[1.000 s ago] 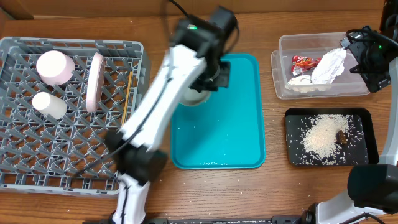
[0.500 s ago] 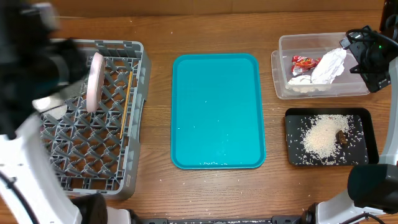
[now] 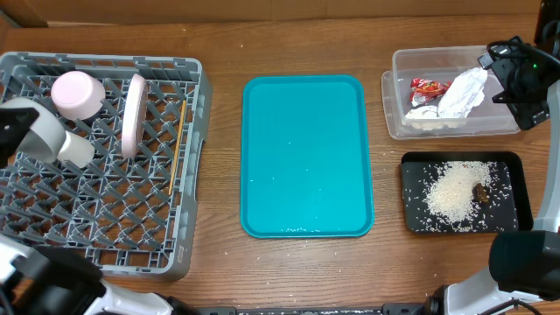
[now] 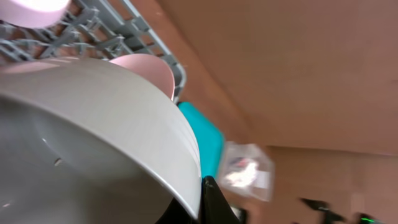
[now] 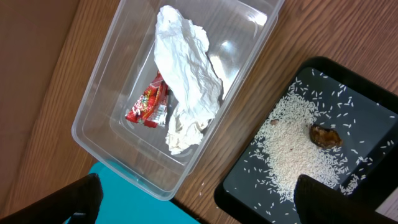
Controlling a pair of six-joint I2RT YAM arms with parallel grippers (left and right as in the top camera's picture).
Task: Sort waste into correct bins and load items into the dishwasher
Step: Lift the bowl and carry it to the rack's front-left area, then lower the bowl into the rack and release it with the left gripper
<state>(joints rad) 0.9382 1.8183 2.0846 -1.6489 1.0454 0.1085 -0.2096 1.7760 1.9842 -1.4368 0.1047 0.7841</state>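
Rim of the white bowl (image 4: 93,124) sits pinched in the left end effector (image 4: 203,208) (right end effector (image 5: 202,199) spread wide, empty).

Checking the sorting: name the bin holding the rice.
The flat black rectangular tray, strewn with white rice grains; the clear plastic tub holds a red wrapper and white napkin.

Teal tray (image 3: 306,157) is seen lying flat at mid-desk, long sides running front to back, with rounded corners and a raised rim. A few tiny pale specks are noted on its surface, mostly near the front edge. Desk (image 3: 385,271) is finished in brown wood grain.
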